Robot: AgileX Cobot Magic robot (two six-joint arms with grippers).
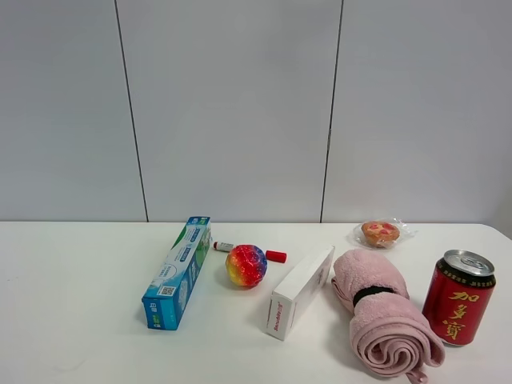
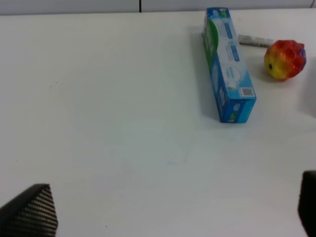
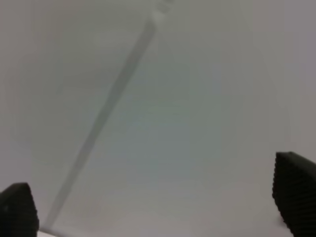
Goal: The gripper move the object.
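The rainbow ball (image 1: 246,265) sits on the white table (image 1: 80,320) between a blue-green box and a white box. It also shows in the left wrist view (image 2: 285,59), far from the fingers. My left gripper (image 2: 168,217) is open and empty, well short of the ball; only its fingertips (image 2: 32,210) show. My right gripper (image 3: 158,207) is open and empty and faces a blurred grey wall; no object is near it. Neither arm shows in the exterior high view.
A long blue-green box (image 1: 178,271) lies left of the ball. A red-capped marker (image 1: 248,252) lies behind it. A white box (image 1: 299,290), a rolled pink towel (image 1: 384,320), a red can (image 1: 459,297) and a wrapped pastry (image 1: 381,233) stand to the right.
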